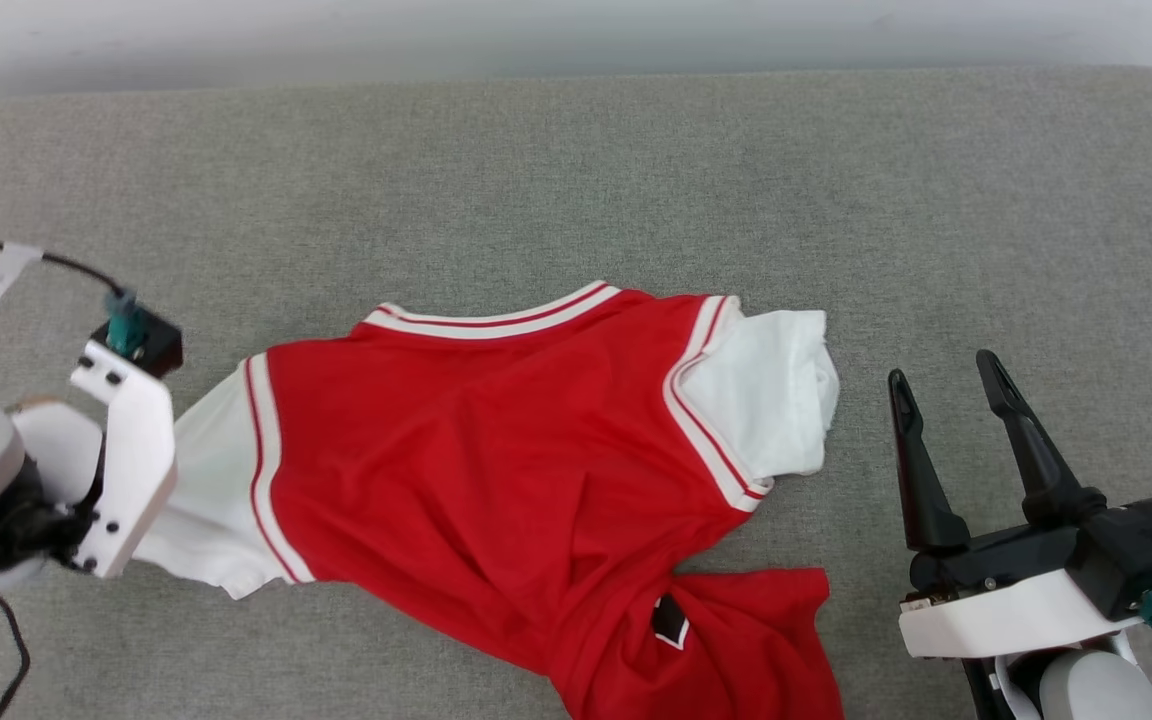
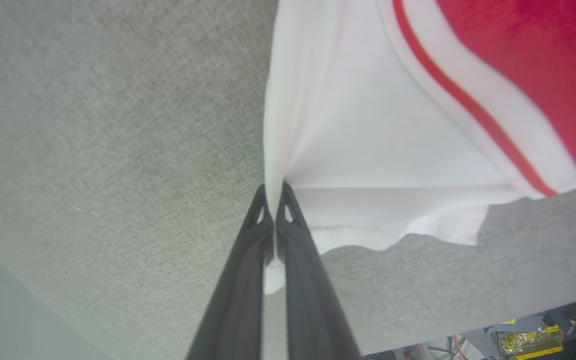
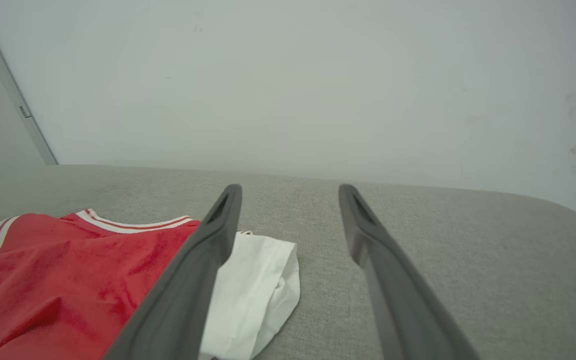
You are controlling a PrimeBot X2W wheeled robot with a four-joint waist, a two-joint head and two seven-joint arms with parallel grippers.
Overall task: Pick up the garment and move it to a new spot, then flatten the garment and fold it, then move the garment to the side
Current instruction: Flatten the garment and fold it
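From the head view, the shirt [image 1: 496,470] lies rumpled in the middle of the grey pad [image 1: 636,180], one white sleeve [image 1: 206,480] reaching the left hand [image 1: 126,470]. The right hand [image 1: 941,375] sits near the other sleeve, clear of it, fingers spread and empty. The left wrist view shows the left hand [image 2: 273,192] pinched tight on the sleeve's edge. The right wrist view shows its fingers [image 3: 208,260] wide apart, with the shirt to their left.

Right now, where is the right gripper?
In the head view the right gripper is at the lower right, open, beside the white sleeve of the garment but not touching it.
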